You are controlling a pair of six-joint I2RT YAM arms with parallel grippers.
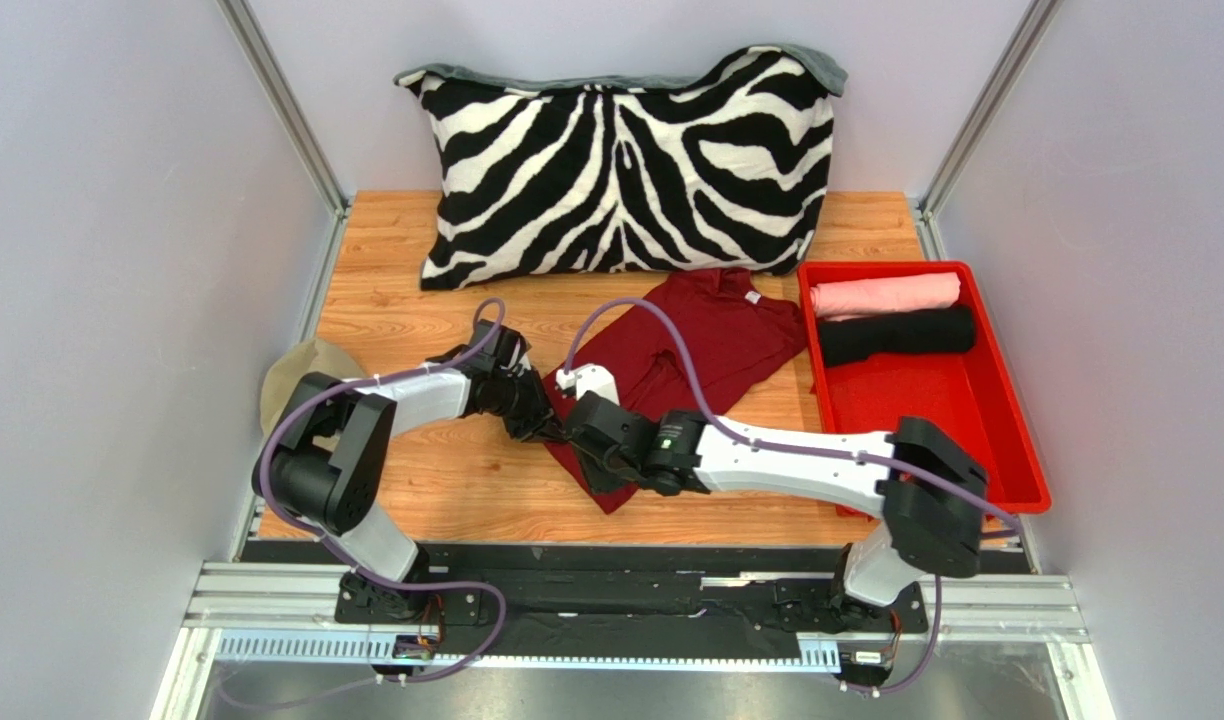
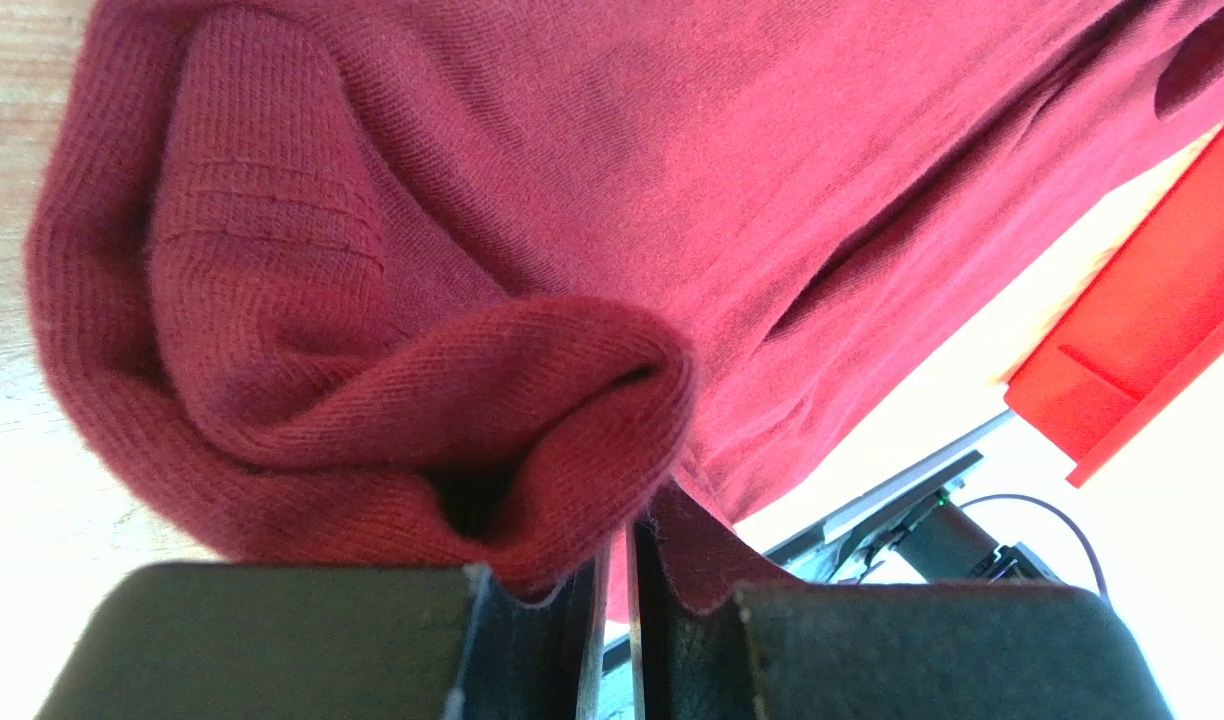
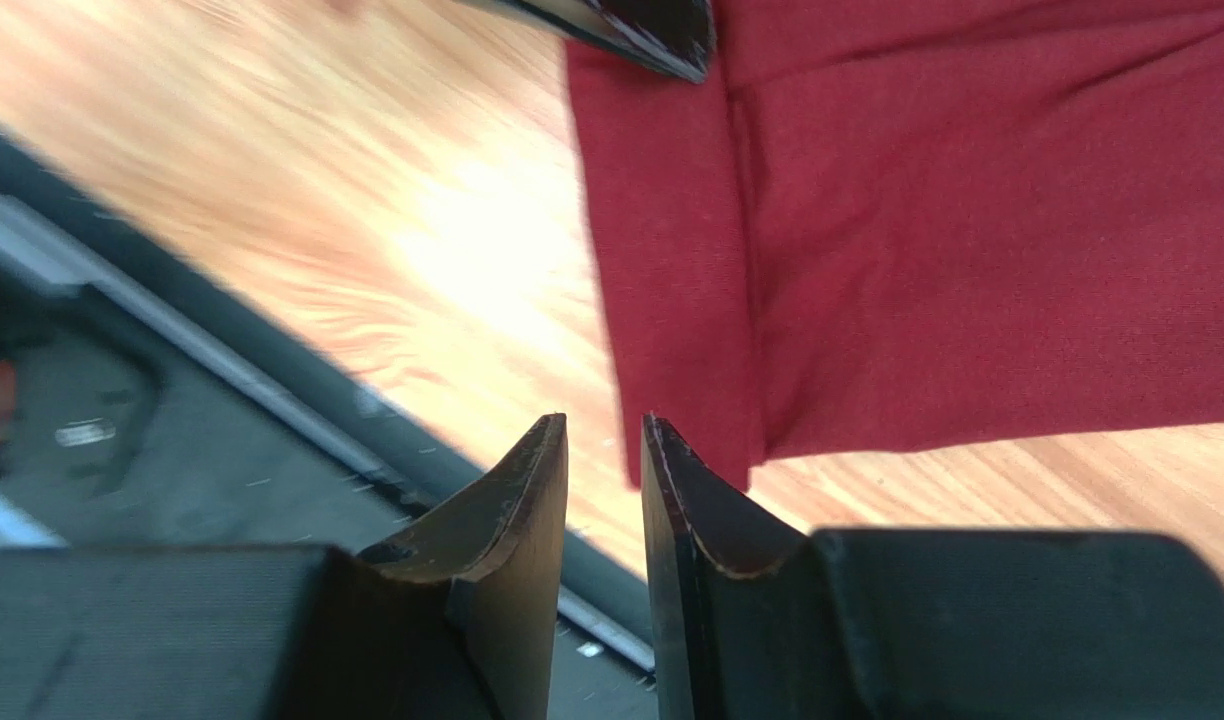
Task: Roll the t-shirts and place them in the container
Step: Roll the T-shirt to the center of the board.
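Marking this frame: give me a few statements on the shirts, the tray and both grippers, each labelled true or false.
1. The pink shirt and the black shirt lie rolled in the red tray. True.
2. The left gripper pinches the maroon shirt. True.
3. The right gripper holds maroon cloth. False: its narrow gap is empty, and the shirt's corner shows beside its fingertips.
4. The zebra pillow lies in the tray. False: it stands at the back of the table.

3 tees – maroon [image 1: 723, 338], pink [image 1: 884, 293], black [image 1: 896, 333] – w/ 1 pillow [image 1: 618, 165], 1 tray [image 1: 934, 398], 1 cap [image 1: 295, 372].
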